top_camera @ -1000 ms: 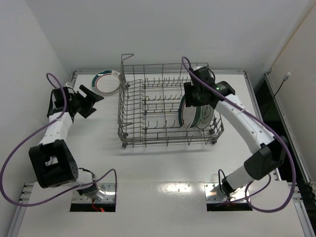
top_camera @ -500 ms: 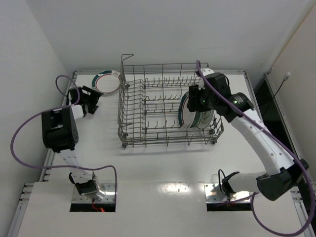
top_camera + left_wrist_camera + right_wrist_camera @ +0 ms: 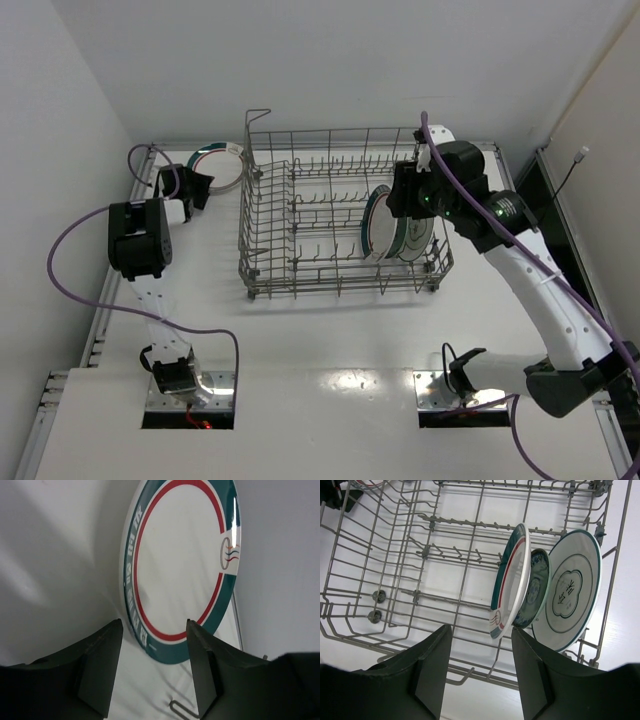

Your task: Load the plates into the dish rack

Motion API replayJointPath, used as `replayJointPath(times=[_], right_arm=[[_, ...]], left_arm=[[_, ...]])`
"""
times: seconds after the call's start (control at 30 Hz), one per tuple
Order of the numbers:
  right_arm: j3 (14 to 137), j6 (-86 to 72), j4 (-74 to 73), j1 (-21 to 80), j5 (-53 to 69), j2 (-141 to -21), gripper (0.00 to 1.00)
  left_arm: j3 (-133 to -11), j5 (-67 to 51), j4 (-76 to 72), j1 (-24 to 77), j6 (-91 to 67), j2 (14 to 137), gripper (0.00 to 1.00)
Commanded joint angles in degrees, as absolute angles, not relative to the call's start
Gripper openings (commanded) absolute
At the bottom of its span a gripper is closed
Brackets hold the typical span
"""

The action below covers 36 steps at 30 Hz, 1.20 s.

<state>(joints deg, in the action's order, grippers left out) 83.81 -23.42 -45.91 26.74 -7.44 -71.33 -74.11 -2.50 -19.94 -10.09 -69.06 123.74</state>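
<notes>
Your left gripper (image 3: 153,626) has its fingers partly open with nothing between them. It points at the loose plate (image 3: 215,165), which lies flat on the table (image 3: 330,340) in the far left corner, outside the dish rack (image 3: 300,250). From the left wrist view the plate's green-and-red rim shows right between the fingertips, but you cannot tell whether they touch it. That corner is tight. The rack's left wire wall stands just right of the plate, with a raised wire handle (image 3: 258,112) at the rack's far left corner, and the room's white side wall (image 3: 60,110) closes in on the left.

Your right gripper (image 3: 479,630) hovers over the right end of the rack, fingers parted and empty. Below it three plates stand on edge between the tines at the rack's right end. The banded plate (image 3: 512,580) is leftmost, the smaller teal plate (image 3: 536,587) is tucked against it, and the ringed plate (image 3: 570,592) stands nearest the right wall. The tine rows to their left hold nothing.
</notes>
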Motion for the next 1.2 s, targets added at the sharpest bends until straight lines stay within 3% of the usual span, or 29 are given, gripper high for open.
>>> replayJointPath(times=[0.0, 0.07, 0.23, 0.3, 0.5, 0.77, 0.93, 1.03, 1.07, 1.17], right_arm=[[87.4, -24.0, -46.7, 26.5, -7.8, -71.5, 0.48], [87.5, -24.0, -46.7, 26.5, -7.8, -71.5, 0.48], [88.0, -24.0, -47.7, 26.0, -9.0, -71.5, 0.5], [88.5, -24.0, -48.4, 25.4, -9.0, -71.5, 0.5], [87.5, -24.6, -48.4, 24.3, -5.8, -71.5, 0.5], [84.4, -27.0, -44.1, 23.2, 3.4, -70.5, 0.5], [83.3, -27.0, -39.7, 22.7, 11.1, -70.5, 0.5], [80.8, -28.7, -32.7, 22.7, 16.2, -68.8, 0.55], [79.8, -31.1, -30.5, 22.1, 18.7, -67.5, 0.66], [75.3, -36.0, -19.6, 20.7, 28.6, -65.7, 0.73]], left_arm=[[-78.2, -1.4, -21.8, -9.7, -70.9, 126.7, 0.5], [-79.3, -1.9, -21.8, -9.7, -70.9, 127.3, 0.42], [-80.7, -2.5, -20.6, -9.7, -70.9, 129.0, 0.08], [-80.7, -3.2, -19.4, -9.7, -70.2, 128.5, 0.0], [-73.2, -4.2, -19.4, -11.4, -68.0, 117.9, 0.0], [-64.0, -4.2, -16.3, -17.1, -65.8, 89.4, 0.0], [-68.6, -19.0, -15.6, -19.4, -66.4, 83.6, 0.0], [-71.4, -26.0, -14.9, -19.4, -67.6, 81.6, 0.0], [-72.1, -27.2, -16.3, -19.4, -68.4, 79.8, 0.0], [-72.6, -32.3, -17.7, -19.4, -68.9, 76.6, 0.0]])
